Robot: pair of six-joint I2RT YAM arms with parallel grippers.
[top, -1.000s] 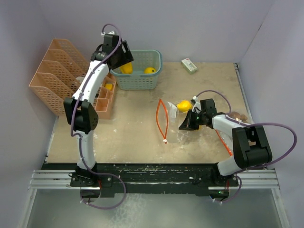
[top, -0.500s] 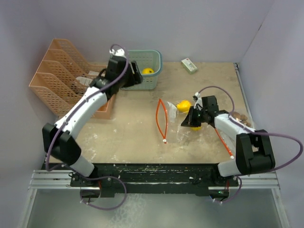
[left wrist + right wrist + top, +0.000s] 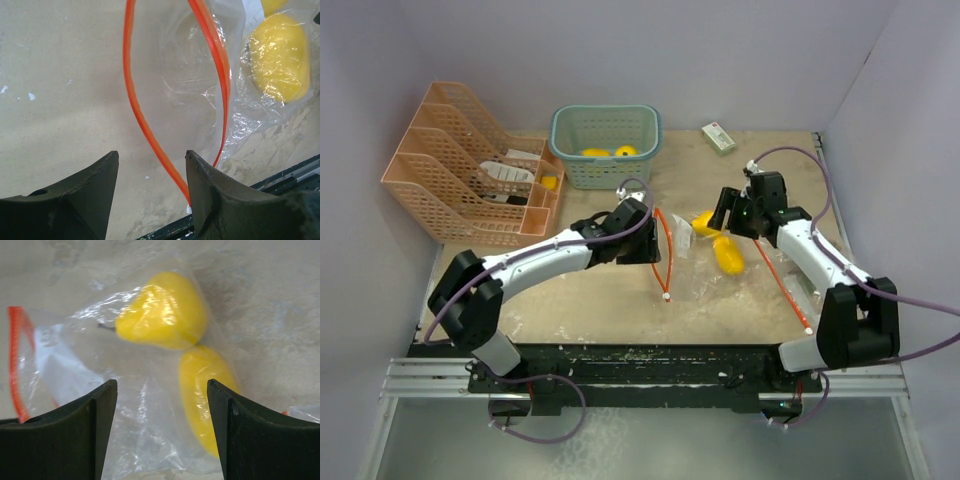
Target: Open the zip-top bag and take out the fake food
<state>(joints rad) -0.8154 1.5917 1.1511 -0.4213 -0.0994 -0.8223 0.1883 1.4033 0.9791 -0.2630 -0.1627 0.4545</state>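
Note:
The zip-top bag lies mid-table, its orange zip mouth spread open in a loop. Two glossy yellow fake food pieces lie inside the clear plastic. My left gripper hovers open over the mouth. In the left wrist view the orange zip strip runs between the fingers of the left gripper, close to the right one. My right gripper stands open above the bag's far end. The right wrist view shows both yellow pieces under plastic, beyond the right gripper.
At the back, a teal basket holds two yellow pieces. A peach file organiser fills the back left. A white-green box sits at the back right. Another orange-zipped clear bag lies under my right arm.
My left arm swung from the basket down to the bag's mouth. My right gripper opened, let go of the bag and drew back; the yellow piece now lies on the table inside the plastic.

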